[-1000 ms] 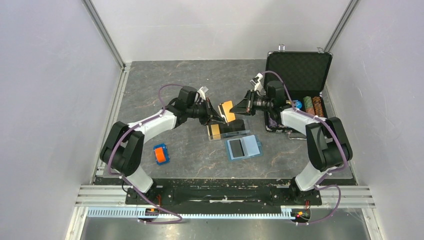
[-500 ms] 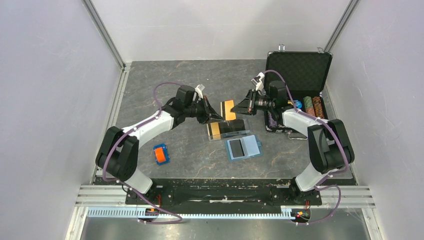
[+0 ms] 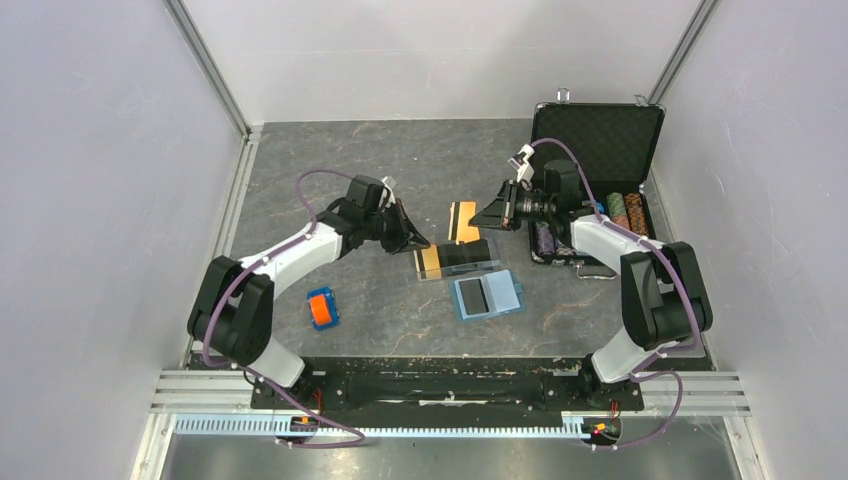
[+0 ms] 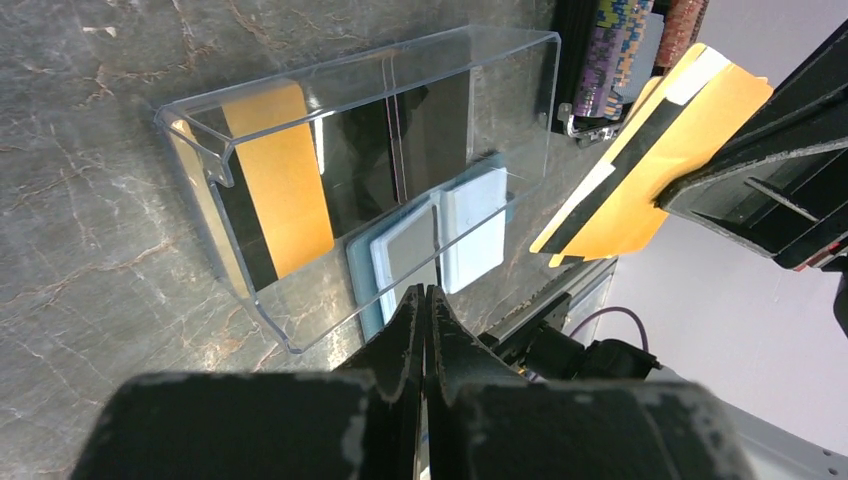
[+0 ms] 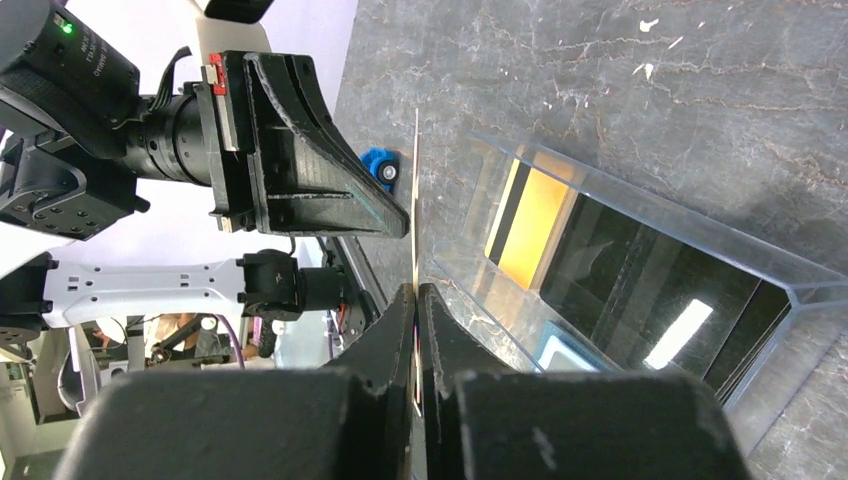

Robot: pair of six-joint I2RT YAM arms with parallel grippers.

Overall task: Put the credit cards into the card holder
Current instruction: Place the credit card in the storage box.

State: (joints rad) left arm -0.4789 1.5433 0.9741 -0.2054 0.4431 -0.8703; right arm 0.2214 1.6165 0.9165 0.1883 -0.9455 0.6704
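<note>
My right gripper (image 3: 480,219) is shut on a small stack of orange credit cards (image 3: 460,222) with black stripes and holds it above the table. In the right wrist view the stack (image 5: 416,190) is edge-on between my fingertips (image 5: 416,290). In the left wrist view it (image 4: 660,150) hangs at the upper right. My left gripper (image 3: 420,242) is shut and empty, just left of the stack. Another orange card (image 4: 285,175) and black cards (image 4: 400,135) lie in the clear tray (image 3: 458,259). The teal card holder (image 3: 487,296) lies open in front of the tray.
An open black chip case (image 3: 597,145) with stacked chips (image 3: 625,210) stands at the back right, beside my right arm. An orange-and-blue toy car lies at the front left. Grey walls and rails edge the table.
My left gripper has let go of the orange cards and drawn back to the left, shut. The right gripper keeps the cards and has shifted slightly right.
</note>
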